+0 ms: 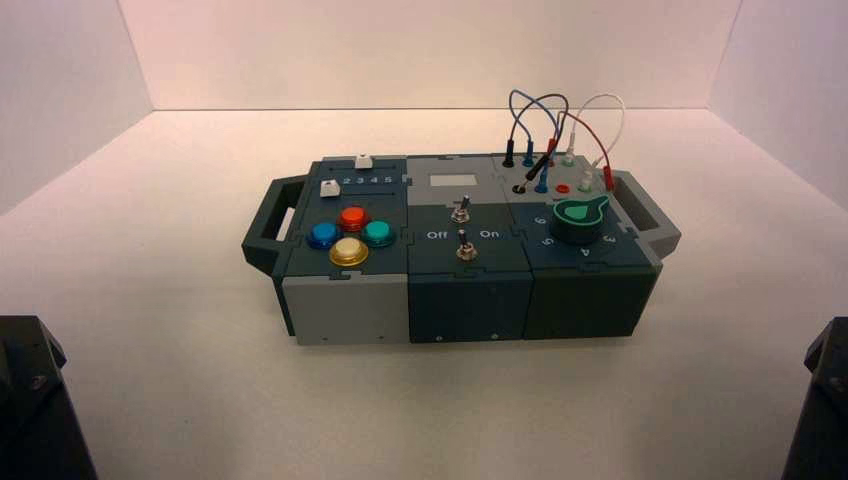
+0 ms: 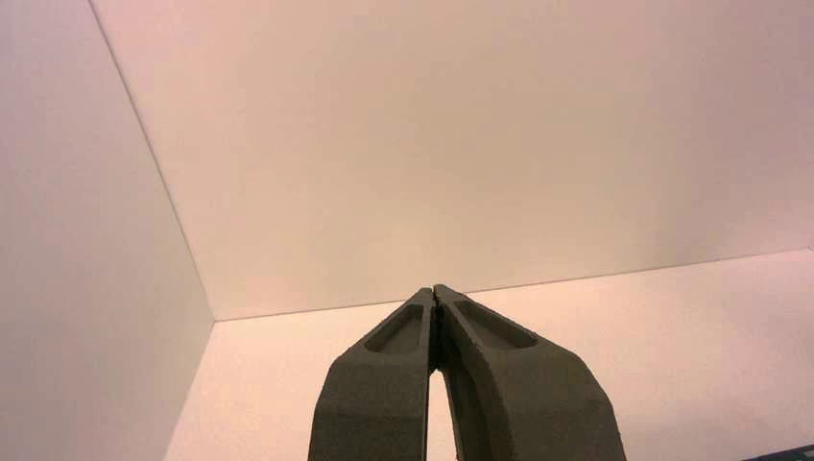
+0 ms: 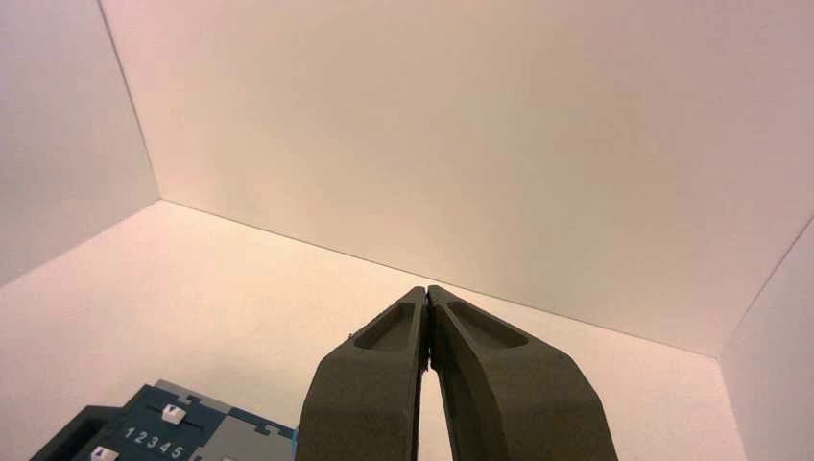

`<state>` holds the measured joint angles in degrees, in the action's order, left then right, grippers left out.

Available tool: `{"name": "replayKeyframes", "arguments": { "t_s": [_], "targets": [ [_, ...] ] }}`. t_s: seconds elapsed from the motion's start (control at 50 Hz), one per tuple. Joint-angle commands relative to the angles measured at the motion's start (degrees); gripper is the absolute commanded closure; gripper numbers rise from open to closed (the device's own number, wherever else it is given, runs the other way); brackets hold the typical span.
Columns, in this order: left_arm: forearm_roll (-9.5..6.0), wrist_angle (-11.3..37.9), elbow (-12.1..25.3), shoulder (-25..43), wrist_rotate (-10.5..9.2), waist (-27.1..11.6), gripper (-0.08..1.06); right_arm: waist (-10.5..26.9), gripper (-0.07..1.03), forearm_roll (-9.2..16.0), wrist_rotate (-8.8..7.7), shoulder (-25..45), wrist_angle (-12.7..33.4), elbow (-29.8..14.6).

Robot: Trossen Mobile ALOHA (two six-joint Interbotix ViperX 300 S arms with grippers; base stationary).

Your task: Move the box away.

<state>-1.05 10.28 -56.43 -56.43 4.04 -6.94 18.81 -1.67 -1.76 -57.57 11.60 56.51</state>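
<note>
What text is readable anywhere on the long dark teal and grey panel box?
"12345": beside the white slider knobs on the dark teal and grey panel box.
"Off" and "On": either side of the lower metal toggle switch.
Digits ringing the green dial: seen only from the high view, "3", "4", "5" and "6" readable.

Plain white walls (image 1: 430,50) enclose a pale, smooth tabletop (image 1: 200,400) on three sides, meeting it in clean seams; warm, slightly pinkish light, seemingly from above, casts soft shadows
</note>
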Motion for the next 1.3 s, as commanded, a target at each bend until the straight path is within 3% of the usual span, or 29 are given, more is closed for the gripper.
{"name": "replayKeyframes", "arguments": {
  "t_s": [0.02, 0.36, 0.56, 0.76, 1.0, 1.2, 1.3],
  "targets": [
    [0.09, -0.62, 0.79, 0.35, 0.35, 0.18, 1.01, -0.18, 0.99, 0.18, 0.18, 0.26, -0.26, -0.79],
    [0.09, -0.09, 0.88, 0.7, 0.44, 0.18, 1.01, -0.18, 0.99, 0.88, 0.18, 0.44, 0.62, -0.79],
    [-0.88, 8.09, 2.29, 2.29, -0.79, -2.55, 1.01, 0.09, 0.99, 3.78, 0.26, 1.49, 8.09, -1.49],
    [-1.58, 18.63, 5.54, 5.71, -3.52, -10.99, 1.01, 0.26, 0.99, 7.91, 0.26, 5.89, 20.21, -4.48],
    [-2.72, 31.29, 8.88, 12.66, -8.61, -22.68, 1.01, 3.08, 0.99, 14.33, 0.26, 13.54, 35.6, -8.79],
    [-5.19, 38.23, 9.05, 17.49, -13.62, -30.23, 1.01, 6.77, 0.99, 19.25, 0.79, 17.49, 41.48, -9.58],
    [-6.86, 40.34, 8.96, 19.51, -15.03, -32.43, 1.01, 9.05, 0.99, 21.09, 1.49, 18.9, 42.71, -9.58]
  ]
}}
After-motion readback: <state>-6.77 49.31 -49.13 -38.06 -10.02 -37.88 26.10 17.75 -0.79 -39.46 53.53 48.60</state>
